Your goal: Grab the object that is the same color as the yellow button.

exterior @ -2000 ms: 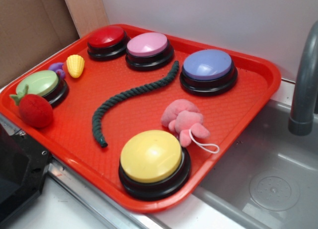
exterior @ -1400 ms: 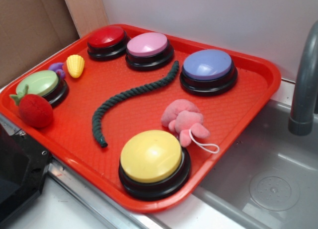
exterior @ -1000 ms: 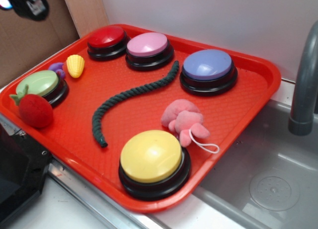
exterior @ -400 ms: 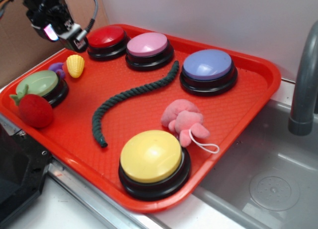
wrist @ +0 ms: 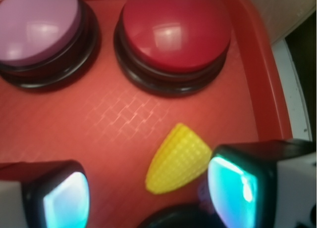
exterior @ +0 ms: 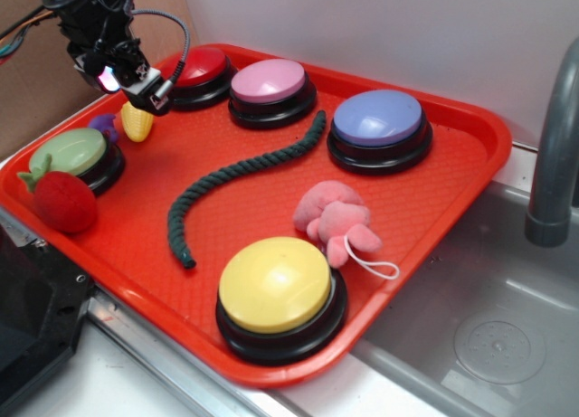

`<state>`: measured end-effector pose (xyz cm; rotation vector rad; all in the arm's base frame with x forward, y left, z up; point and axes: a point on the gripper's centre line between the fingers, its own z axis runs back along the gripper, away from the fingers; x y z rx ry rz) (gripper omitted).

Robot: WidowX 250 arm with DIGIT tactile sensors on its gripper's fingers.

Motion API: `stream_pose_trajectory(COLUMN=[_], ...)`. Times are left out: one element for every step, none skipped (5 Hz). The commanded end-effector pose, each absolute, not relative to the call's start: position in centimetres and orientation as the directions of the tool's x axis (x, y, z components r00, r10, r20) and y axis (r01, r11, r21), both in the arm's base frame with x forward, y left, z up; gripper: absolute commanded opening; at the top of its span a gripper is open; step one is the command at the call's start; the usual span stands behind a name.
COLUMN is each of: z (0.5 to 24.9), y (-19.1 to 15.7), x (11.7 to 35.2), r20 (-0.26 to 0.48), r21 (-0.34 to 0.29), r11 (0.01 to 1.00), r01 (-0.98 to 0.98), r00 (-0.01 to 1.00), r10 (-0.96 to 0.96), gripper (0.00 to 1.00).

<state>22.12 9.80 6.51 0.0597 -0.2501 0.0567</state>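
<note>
Corn point(wrist: 179, 159) lies on the red tray point(exterior: 425, 200) at its far left, between the red button point(wrist: 176, 35) and the green one. Above it hangs the hand point(exterior: 143, 96), fingers point(wrist: 59, 196) spread (empty), nearer the right one.

Plain white wall point(exterior: 407, 28) behind, brown cardboard panel point(exterior: 36, 82) off to the left, and a steel sink point(exterior: 488, 336) with a grey faucet point(exterior: 554, 155).
</note>
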Motion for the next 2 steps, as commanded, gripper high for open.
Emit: stream_pose_trajectory(z=[4.95,4.0], y=[11.87,12.41], x=[22.56,22.47], r20=[0.235,0.197], r21=[0.077,0.109], r11=[0.991,0.986], r01=[-0.105,-0.125], r00=[0.968,0.975], r10=[0.084,0.102], gripper=[1.0,1.0])
